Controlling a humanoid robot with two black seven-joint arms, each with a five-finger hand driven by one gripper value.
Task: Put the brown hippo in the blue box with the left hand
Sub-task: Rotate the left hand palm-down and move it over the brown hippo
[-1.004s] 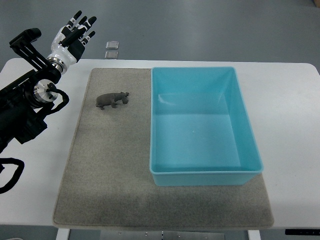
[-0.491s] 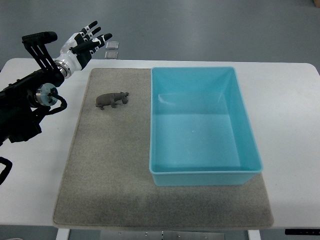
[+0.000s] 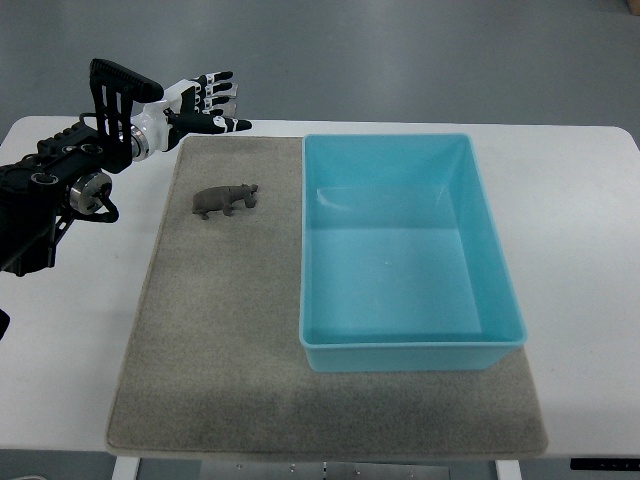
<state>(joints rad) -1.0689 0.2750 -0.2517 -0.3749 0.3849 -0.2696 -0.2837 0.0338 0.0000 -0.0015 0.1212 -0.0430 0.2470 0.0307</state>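
Note:
The brown hippo (image 3: 225, 199) lies on the grey mat (image 3: 220, 330), left of the blue box (image 3: 405, 250). The box is empty and sits on the mat's right part. My left hand (image 3: 208, 102) hovers above the mat's far left corner, beyond the hippo and apart from it. Its fingers (image 3: 222, 123) are spread, point right, and hold nothing. The left arm (image 3: 60, 190) comes in from the left edge.
The white table (image 3: 575, 250) carries the mat and the box. Grey floor lies beyond the table's far edge. Bare mat stretches in front of the hippo toward me.
My left hand has swung rightward and turned, from beyond the table's far left corner to above the mat's far corner, nearer the hippo. Hippo and box have not moved.

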